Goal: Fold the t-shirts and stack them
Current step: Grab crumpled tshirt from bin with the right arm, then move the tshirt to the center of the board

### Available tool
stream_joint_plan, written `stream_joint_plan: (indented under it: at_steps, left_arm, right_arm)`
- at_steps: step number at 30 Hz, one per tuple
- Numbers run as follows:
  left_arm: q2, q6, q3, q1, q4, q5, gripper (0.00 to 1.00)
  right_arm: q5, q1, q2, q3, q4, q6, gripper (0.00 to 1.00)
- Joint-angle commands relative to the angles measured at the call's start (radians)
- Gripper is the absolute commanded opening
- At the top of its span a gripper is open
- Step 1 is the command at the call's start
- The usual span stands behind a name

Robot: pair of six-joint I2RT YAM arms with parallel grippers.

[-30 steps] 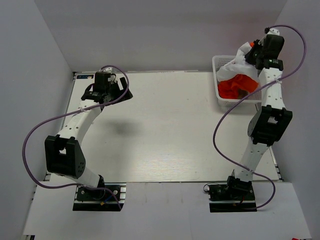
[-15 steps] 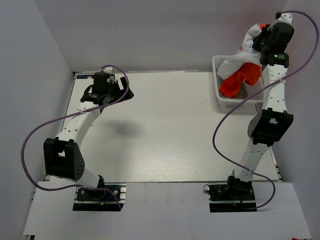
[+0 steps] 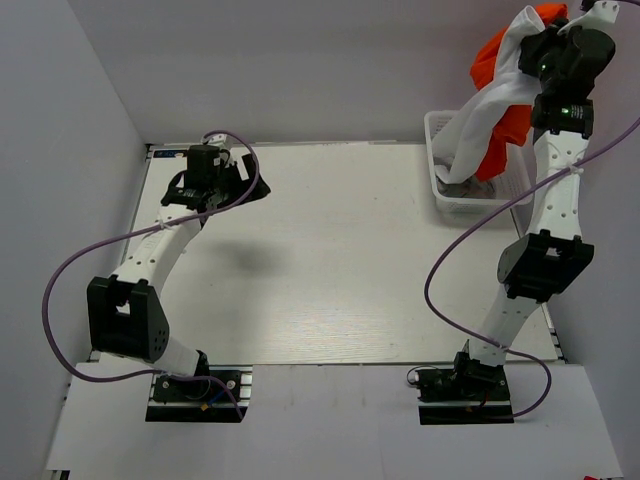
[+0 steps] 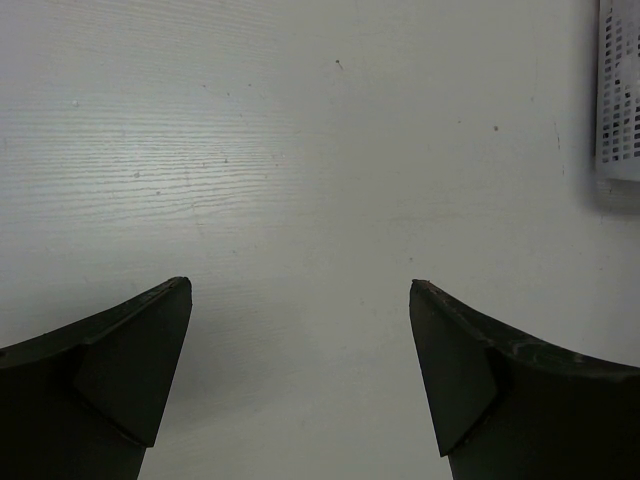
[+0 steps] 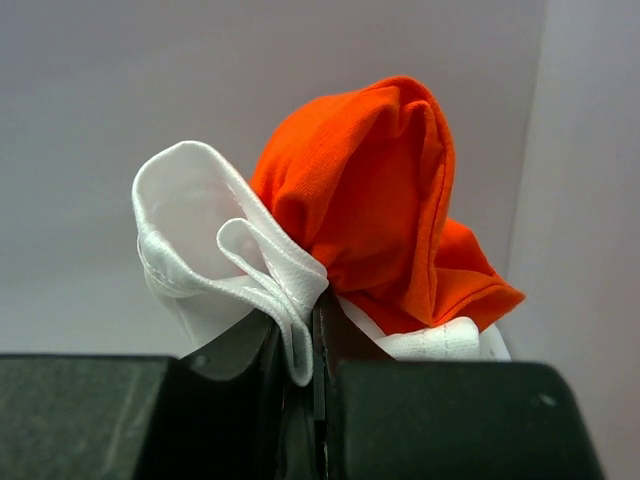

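My right gripper [image 3: 535, 45] is raised high above the white basket [image 3: 440, 190] at the back right. It is shut on the white t-shirt [image 3: 485, 110], which hangs down into the basket. The orange t-shirt [image 3: 500, 55] is bunched up with it and lifted too. In the right wrist view the white shirt's hem [image 5: 275, 285] is pinched between the shut jaws, and orange cloth [image 5: 370, 210] bulges above them. My left gripper [image 3: 232, 185] is open and empty at the back left, low over the bare table [image 4: 320, 180].
The white lattice basket stands at the table's back right corner; its edge shows in the left wrist view [image 4: 620, 90]. Grey walls close in the table on the left, back and right. Purple cables loop beside both arms.
My right gripper has risen from the basket, pulling the white shirt and the orange shirt up with it. The left arm has barely moved.
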Motion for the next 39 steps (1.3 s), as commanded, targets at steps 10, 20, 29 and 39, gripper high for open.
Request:
stream_joint_plan:
  at_steps: [10, 20, 29, 39]
  left_arm:
    - [-0.152, -0.012, -0.046, -0.002, 0.012, 0.024, 1.00]
    - [-0.307, -0.110, -0.095, -0.002, -0.090, -0.094, 1.00]
    - [-0.413, -0.190, -0.124, -0.002, -0.187, -0.177, 1.00]
    - [-0.459, -0.231, -0.181, 0.008, -0.232, -0.226, 1.00]
  right_arm:
    - [-0.479, 0.049, -0.179, 0.060, 0.193, 0.167, 0.00]
    - [-0.780, 0.184, -0.241, -0.028, 0.294, 0.351, 0.00]
    - [-0.557, 0.506, -0.337, -0.436, 0.236, 0.066, 0.00]
    - [-0.079, 0.766, -0.319, -0.911, 0.335, 0.012, 0.00]
